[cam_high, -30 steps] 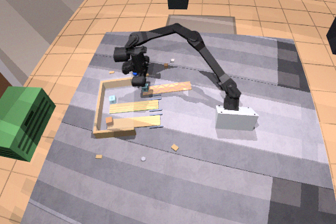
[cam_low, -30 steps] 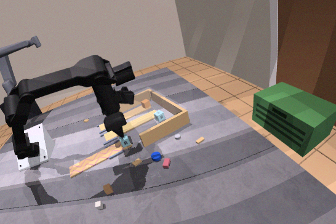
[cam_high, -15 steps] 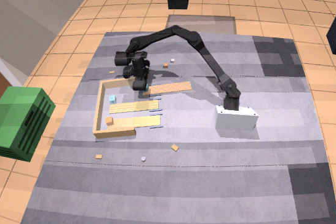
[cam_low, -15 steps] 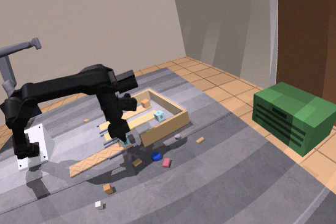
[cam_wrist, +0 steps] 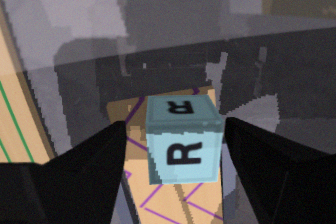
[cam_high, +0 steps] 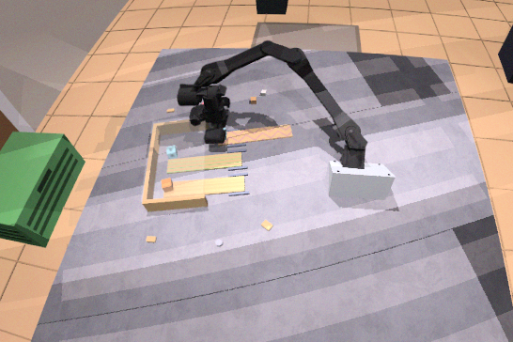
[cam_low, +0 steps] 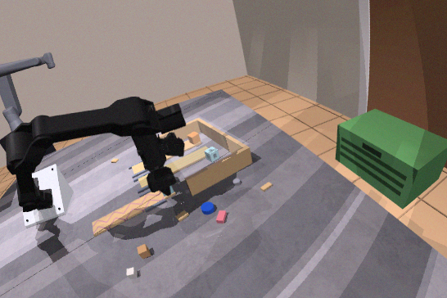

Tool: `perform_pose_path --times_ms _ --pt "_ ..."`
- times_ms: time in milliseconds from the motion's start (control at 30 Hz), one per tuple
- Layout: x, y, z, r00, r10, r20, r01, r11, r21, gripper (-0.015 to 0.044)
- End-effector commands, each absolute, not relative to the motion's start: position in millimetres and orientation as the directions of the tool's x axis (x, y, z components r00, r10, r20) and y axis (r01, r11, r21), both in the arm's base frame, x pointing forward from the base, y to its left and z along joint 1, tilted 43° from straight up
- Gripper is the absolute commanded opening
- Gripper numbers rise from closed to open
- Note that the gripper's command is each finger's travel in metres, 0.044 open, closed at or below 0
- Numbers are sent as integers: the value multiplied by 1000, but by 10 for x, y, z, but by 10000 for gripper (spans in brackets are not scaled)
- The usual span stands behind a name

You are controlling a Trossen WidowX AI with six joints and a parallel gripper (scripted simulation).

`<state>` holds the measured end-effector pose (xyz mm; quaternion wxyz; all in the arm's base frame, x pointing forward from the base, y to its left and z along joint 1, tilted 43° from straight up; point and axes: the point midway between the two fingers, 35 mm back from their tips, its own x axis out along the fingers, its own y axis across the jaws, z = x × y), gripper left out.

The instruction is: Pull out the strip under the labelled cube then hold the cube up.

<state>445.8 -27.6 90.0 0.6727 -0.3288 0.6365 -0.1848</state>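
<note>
The hand (cam_wrist: 173, 145) is straddling the labelled cube (cam_wrist: 183, 142), its fingers standing apart on both sides, not yet clamping. The cube is sitting on the zigzag strip (cam_high: 259, 134) end, toward the tabletop (cam_high: 312, 263) far-left corner.

Tan tiled floor (cam_high: 500, 155), grey striped mat (cam_high: 274, 282) over it. Green slatted box (cam_low: 392, 153) beside the mat. Beige wall (cam_low: 108, 45) behind, brown panel (cam_low: 415, 61) in the corner. Dark blocks at the far edge.
</note>
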Motion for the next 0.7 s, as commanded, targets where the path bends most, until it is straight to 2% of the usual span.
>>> perform_pose_path --times_ms 0,33,333,467,667 --pt "4459 -269 906 122 -667 -735 -170 715 -678 198" --pt "4459 -269 906 122 -667 -735 -170 715 -678 171" --pt "4459 -269 906 122 -667 -735 -170 715 -678 111" --pt "4434 -252 914 122 -667 -735 -170 716 -678 6" --pt "4195 -109 988 122 -667 -735 -172 715 -677 0"
